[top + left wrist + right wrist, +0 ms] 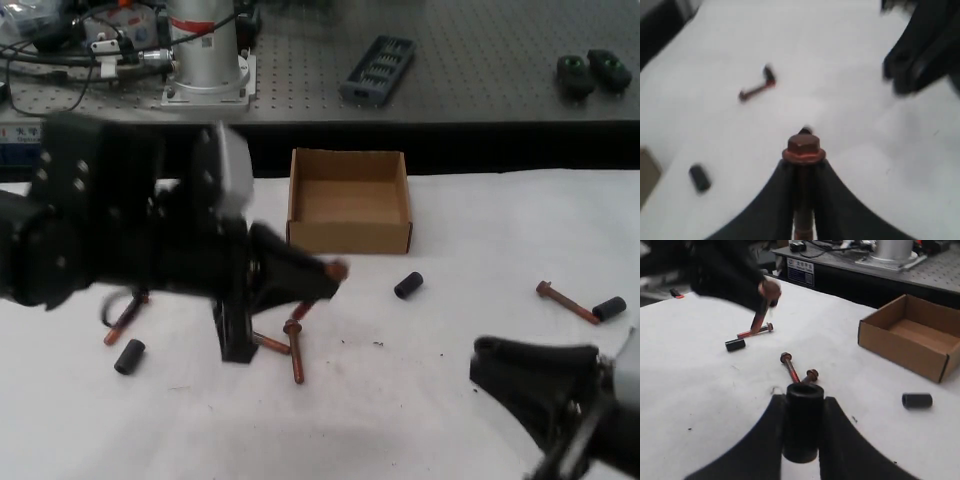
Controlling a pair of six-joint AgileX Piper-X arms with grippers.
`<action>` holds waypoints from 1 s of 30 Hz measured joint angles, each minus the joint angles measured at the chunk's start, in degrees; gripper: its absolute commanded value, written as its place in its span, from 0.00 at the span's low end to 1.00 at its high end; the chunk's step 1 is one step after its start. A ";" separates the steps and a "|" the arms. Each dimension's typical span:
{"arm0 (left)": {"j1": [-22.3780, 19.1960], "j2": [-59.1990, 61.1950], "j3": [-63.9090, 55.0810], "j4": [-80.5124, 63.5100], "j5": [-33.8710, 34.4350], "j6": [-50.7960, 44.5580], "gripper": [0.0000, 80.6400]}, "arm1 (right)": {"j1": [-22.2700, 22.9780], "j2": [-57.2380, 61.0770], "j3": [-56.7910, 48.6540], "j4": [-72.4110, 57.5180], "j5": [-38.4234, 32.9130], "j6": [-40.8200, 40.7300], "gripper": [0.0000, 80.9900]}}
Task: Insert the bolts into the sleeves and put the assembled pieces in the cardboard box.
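1. We identify the left arm [90, 240] by its black housing and one pale grey panel [232, 172].
2. On the left gripper [803, 162] we see two smooth black fingers [765, 210], flaring toward the base.
3. On the right gripper [804, 399] we note identical black fingers.

No legible text, the bench-edge label [800, 272] too blurred.

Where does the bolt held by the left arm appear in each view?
High view: bolt head juts from the left gripper, in front of the cardboard box.
Left wrist view: bolt clamped between its own fingers.
Right wrist view: bolt held aloft, beyond the gripped sleeve.
Landmark: loose sleeve beside the box.
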 measured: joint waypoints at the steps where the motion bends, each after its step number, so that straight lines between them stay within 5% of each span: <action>1: 0.00 -1.00 0.00 -1.32 3.41 -0.94 0.01 | -0.02 0.83 0.90 -2.63 -0.03 0.00 0.08; 7: -1.34 -5.33 1.78 -5.23 17.82 -2.81 0.01 | -0.02 9.36 1.37 -11.84 -5.98 -2.09 0.08; 14: -4.82 -5.58 3.72 -6.72 19.25 -3.12 0.01 | -0.02 25.55 -1.68 -23.81 -13.47 -2.49 0.08; 21: -5.90 -5.58 3.72 -14.88 5.46 -18.20 0.01 | -0.02 34.41 -1.92 -36.36 -18.66 -0.88 0.08; 26: -5.90 -5.58 3.72 -25.99 -8.17 -41.90 0.01 | -0.02 34.79 -1.92 -41.08 -19.86 -0.05 0.08; 30: -7.80 -5.58 3.95 -29.07 -10.63 -50.74 0.01 | -0.02 34.79 -1.92 -42.83 -20.82 0.15 0.08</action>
